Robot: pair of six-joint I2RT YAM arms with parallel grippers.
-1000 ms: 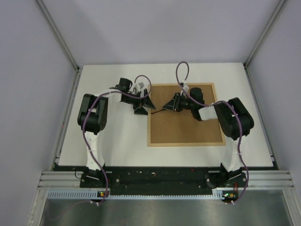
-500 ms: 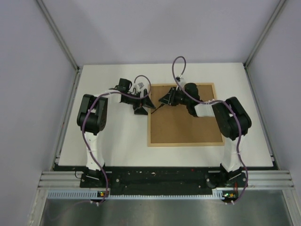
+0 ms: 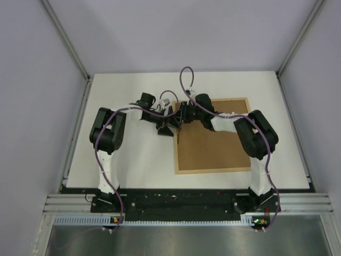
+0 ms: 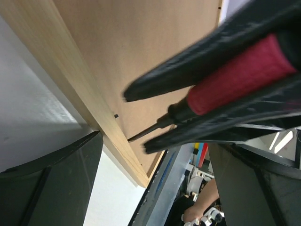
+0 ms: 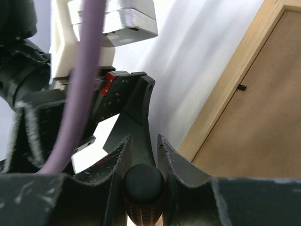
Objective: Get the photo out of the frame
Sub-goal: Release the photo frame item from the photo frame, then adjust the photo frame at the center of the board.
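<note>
My right jaws are closed on a red-handled screwdriver [image 4: 235, 70]. Its thin black tip is down at the left rim of the frame [image 3: 213, 170], near a small black clip [image 5: 241, 87]; whether it touches the wood I cannot quite tell. The frame lies face down on the white desk [image 3: 133, 165], brown backing board [image 3: 213, 144] upward. My left jaws stand wide, holding nothing, just beside the frame's far left corner
</note>
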